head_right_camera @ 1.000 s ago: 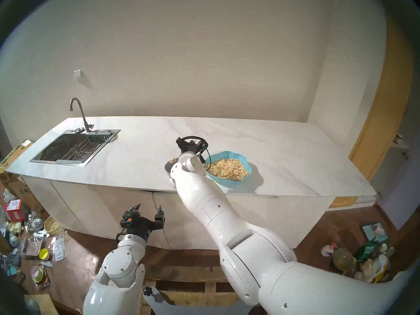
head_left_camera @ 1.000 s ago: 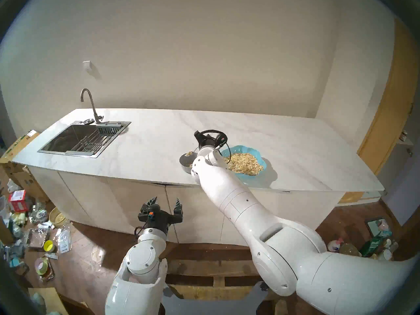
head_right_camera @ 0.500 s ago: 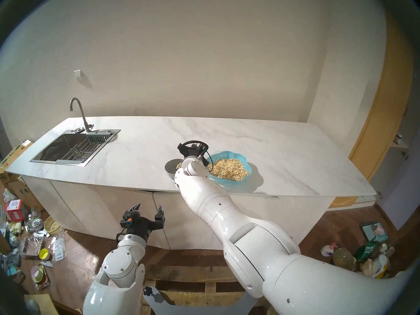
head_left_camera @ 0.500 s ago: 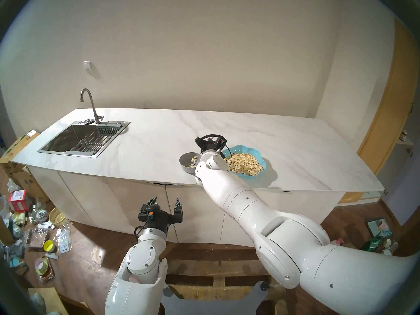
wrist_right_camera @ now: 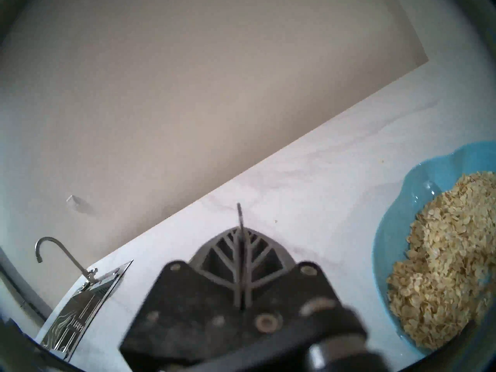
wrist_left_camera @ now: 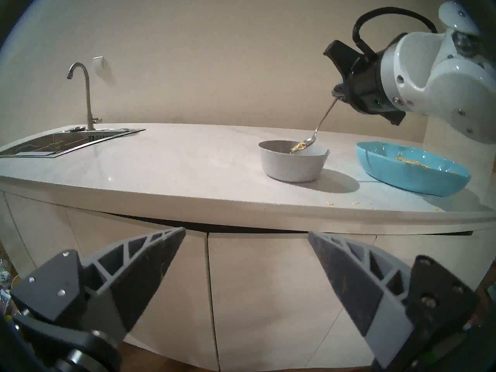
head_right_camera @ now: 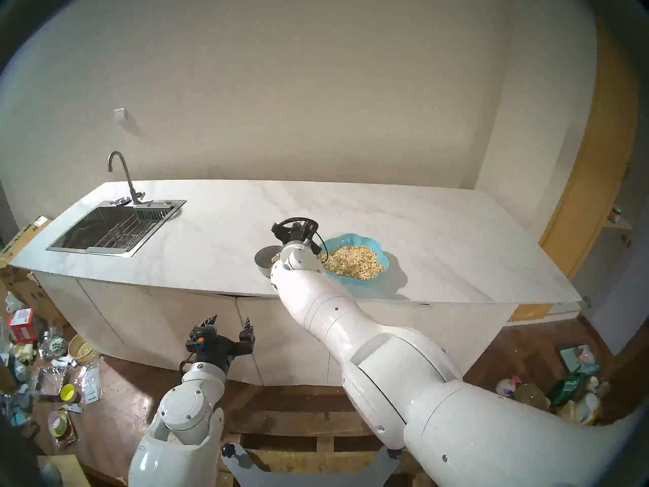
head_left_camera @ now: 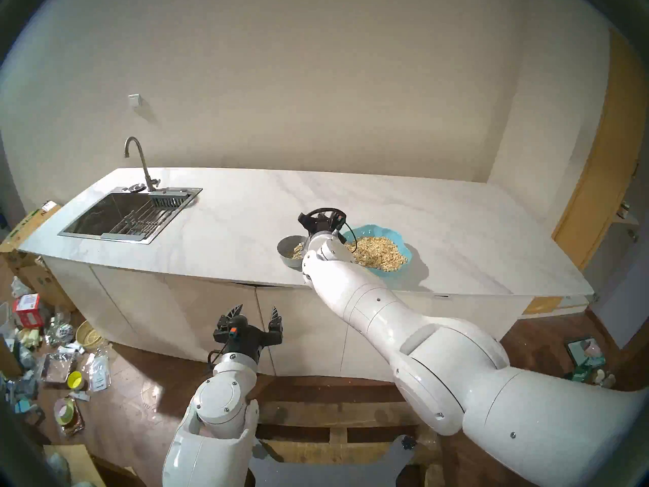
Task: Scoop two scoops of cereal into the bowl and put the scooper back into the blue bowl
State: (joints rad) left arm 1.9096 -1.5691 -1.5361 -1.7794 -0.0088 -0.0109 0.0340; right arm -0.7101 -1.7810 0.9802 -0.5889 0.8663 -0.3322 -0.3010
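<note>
The small grey bowl [head_left_camera: 288, 251] [head_right_camera: 263, 259] [wrist_left_camera: 292, 163] stands on the counter just left of the wide blue bowl [head_left_camera: 404, 251] [head_right_camera: 384, 259] [wrist_left_camera: 410, 175] [wrist_right_camera: 389, 229]. The blue bowl holds a heap of cereal [head_left_camera: 375, 252] [head_right_camera: 351, 261] [wrist_right_camera: 442, 256]. My right gripper [wrist_left_camera: 338, 91] [wrist_right_camera: 241, 230] is shut on the handle of the silver spoon [wrist_left_camera: 323, 120] above and behind the grey bowl. The spoon head slopes down over the grey bowl's rim with flakes on it. Some cereal lies in the grey bowl. My left gripper [head_left_camera: 256, 312] [head_right_camera: 230, 323] [wrist_left_camera: 246, 231] is open and empty, below the counter in front of the cabinet doors.
A steel sink [head_left_camera: 123, 215] with a faucet [head_left_camera: 140, 159] sits at the counter's left end. A few spilled flakes [wrist_left_camera: 330, 203] lie near the counter's front edge. Clutter covers the floor at the left [head_left_camera: 52, 352] and right [head_left_camera: 586, 359].
My right wrist has shifted slightly right and its elbow has risen, uncovering more of the grey bowl, where cereal now shows. The left arm has not moved.
</note>
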